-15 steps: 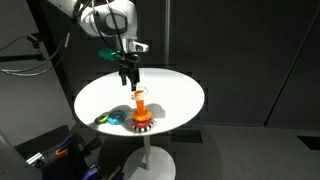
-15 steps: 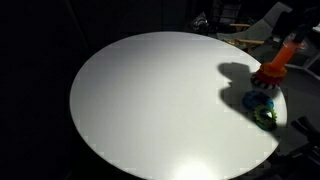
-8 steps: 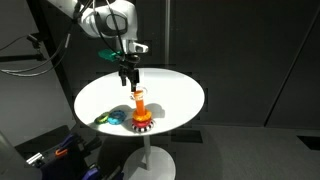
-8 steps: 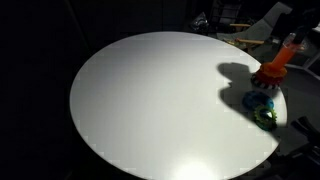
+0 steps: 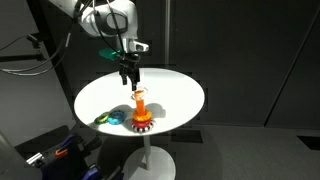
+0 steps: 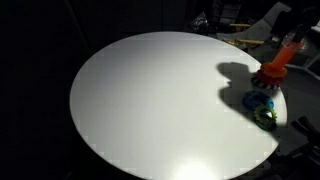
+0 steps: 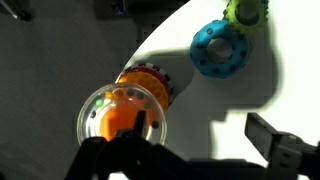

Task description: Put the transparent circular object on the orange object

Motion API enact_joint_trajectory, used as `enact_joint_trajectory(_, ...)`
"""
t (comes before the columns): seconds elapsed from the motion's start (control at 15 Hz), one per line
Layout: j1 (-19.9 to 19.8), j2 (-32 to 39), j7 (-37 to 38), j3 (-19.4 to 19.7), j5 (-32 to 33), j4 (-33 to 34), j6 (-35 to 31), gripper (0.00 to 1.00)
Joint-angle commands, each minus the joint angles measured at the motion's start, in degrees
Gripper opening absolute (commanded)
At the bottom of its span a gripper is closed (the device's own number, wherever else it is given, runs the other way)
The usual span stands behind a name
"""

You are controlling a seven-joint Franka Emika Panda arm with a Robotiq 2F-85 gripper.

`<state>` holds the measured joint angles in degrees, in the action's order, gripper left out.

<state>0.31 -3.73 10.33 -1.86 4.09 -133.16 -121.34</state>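
In the wrist view the transparent ring [image 7: 122, 113] lies over the top of the orange peg [image 7: 125, 120], which shows through it. The red toothed base [image 7: 152, 82] peeks out behind. How far down the peg the ring sits I cannot tell. My gripper [image 7: 200, 140] is open and empty, with its jaws just beside the ring and not touching it. In an exterior view the gripper [image 5: 128, 80] hangs a little above the peg [image 5: 140, 103] and slightly behind it. The peg also shows in the other exterior view [image 6: 275, 62], at the far right of the table.
A blue-teal ring [image 7: 220, 48] and a green ring [image 7: 245, 12] lie on the white round table [image 5: 175, 95] next to the base; both also show in an exterior view, blue-teal [image 6: 258, 100] and green [image 6: 266, 116]. The table edge is close to them. The surroundings are dark.
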Motion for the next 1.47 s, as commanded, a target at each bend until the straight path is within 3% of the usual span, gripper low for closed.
enact_joint_trajectory(0.0, 0.0, -0.8, 2.1, 0.1, 1.1, 1.1, 0.9, 1.0)
enact_joint_trajectory(1.4, -2.2, -0.3, 6.1, 2.5, 5.0, 2.2, -0.5, 1.0)
